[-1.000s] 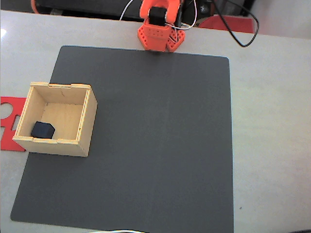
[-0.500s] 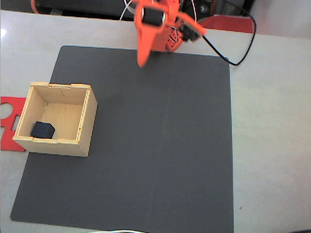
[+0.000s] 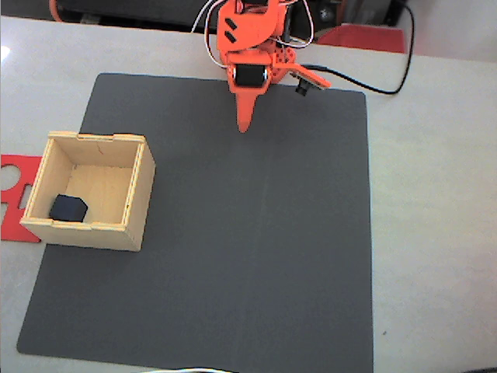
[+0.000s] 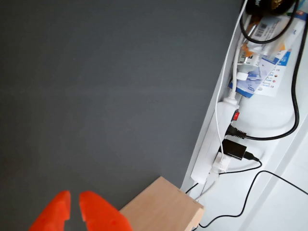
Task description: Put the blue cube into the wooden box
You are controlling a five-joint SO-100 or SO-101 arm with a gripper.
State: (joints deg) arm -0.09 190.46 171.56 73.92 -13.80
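Observation:
The blue cube [image 3: 68, 208] lies inside the wooden box [image 3: 137, 203], in the corner nearest the camera on the left in the fixed view. The box stands on the left part of the dark mat. My orange gripper [image 3: 244, 123] hangs over the far edge of the mat, well to the right of the box. Its fingers are drawn together into one point and hold nothing. In the wrist view the gripper [image 4: 74, 196] shows two orange fingertips [image 4: 98, 211] with only a sliver between them. To their right is an outer corner of the wooden box [image 4: 163, 208].
A dark grey mat [image 3: 256, 233] covers most of the table. A flat red cut-out piece [image 3: 12, 194] lies just left of the box. A white power strip [image 4: 214, 144] with plugs and black cables runs along the mat's edge. Cables trail behind the arm's base [image 3: 388, 54].
The arm has unfolded from its tucked pose at the back, and the gripper has swung out over the mat's far edge. Cube and box have not moved.

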